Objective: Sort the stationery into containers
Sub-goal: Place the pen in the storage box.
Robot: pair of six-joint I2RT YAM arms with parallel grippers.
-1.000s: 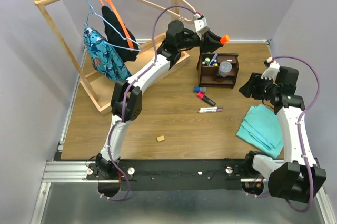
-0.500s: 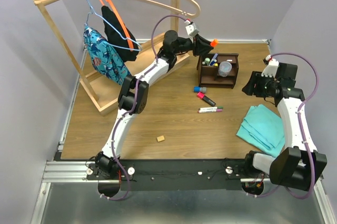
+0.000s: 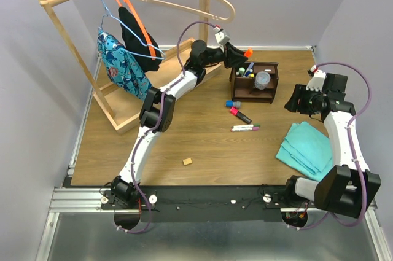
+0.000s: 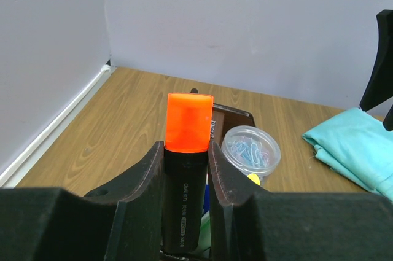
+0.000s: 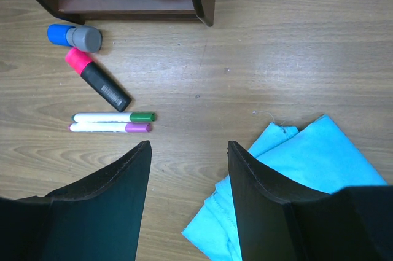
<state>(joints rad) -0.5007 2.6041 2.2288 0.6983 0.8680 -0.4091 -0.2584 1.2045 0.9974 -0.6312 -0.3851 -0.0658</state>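
a: from above, how far along is the sorting?
b: some pens (image 3: 249,70) stand in the organizer (image 3: 255,92), and the grey cup (image 3: 263,79) sits in it too. the left end effector (image 3: 238,57) hangs over its far left corner, clamped on an orange highlighter (image 3: 247,52). out on the bench (image 3: 184,132) lie a blue-capped piece (image 3: 233,104), a pink highlighter (image 3: 240,115), two markers (image 3: 245,128) and the tan eraser (image 3: 187,161).
a: and the left wrist view?
b: the highlighter stands upright between the fingers, above the organizer. the cup seems to hold clips (image 4: 249,150), though they are small.
a: the right wrist?
b: the right end effector (image 5: 188,150) hangs partly open and empty over the bench, between the markers and the teal cloth (image 5: 307,169). likely past halfway: five loose items left, plus the one in hand.
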